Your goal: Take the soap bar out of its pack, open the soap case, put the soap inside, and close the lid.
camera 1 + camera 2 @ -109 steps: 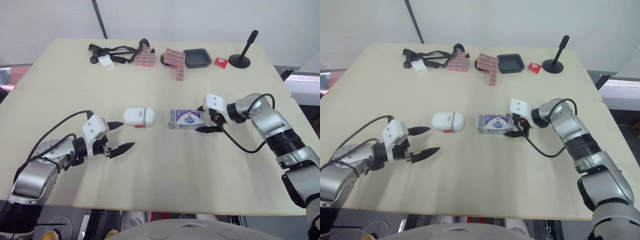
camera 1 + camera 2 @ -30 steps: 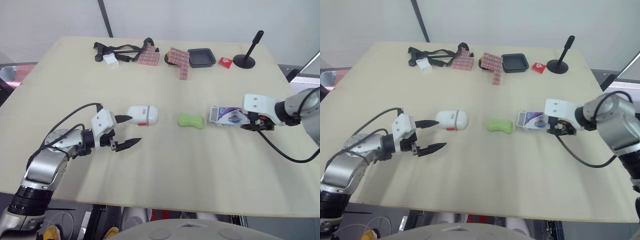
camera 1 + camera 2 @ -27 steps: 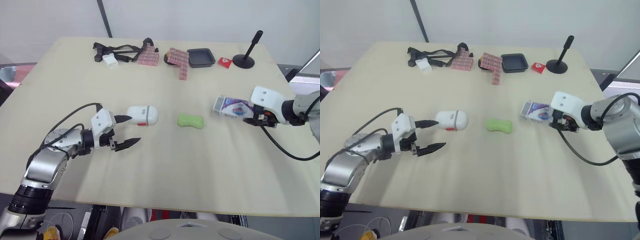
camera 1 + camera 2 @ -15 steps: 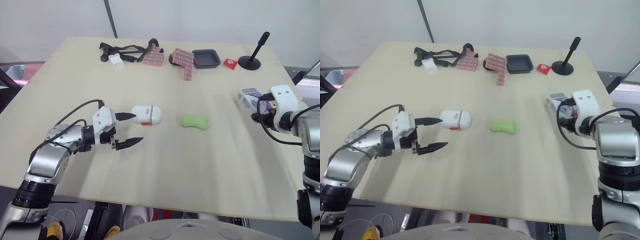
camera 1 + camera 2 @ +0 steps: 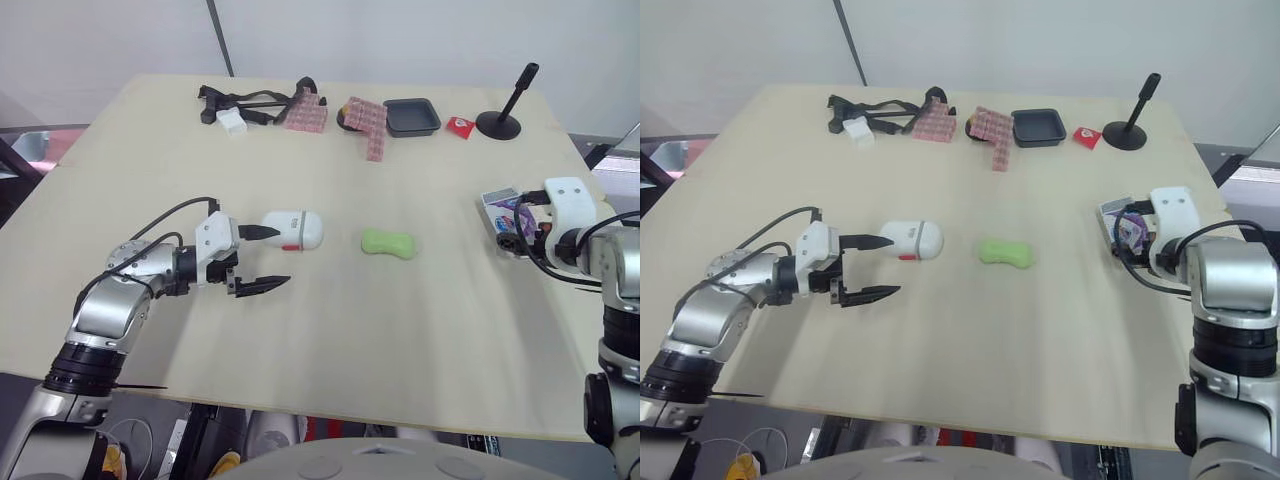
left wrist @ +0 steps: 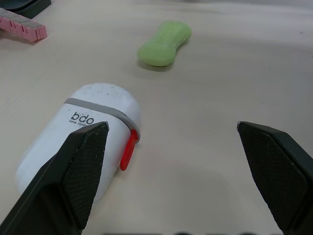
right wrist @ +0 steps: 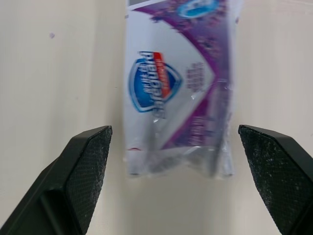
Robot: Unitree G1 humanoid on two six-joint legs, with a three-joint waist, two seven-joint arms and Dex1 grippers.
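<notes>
While the left gripper (image 5: 273,256) and right gripper (image 7: 173,129) gape, the soap bar (image 5: 388,243) lies left-to-right.

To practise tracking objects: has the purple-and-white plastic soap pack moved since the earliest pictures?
Yes. The purple-and-white plastic soap pack went to the robot's right, away from the white oval soap case, leaving the green soap bar between them.

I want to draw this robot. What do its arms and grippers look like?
The left arm and right arm are silver-grey with black joints, white wrist blocks and looping black cables. Each gripper has two pointed black fingers with bumpy pads.
</notes>
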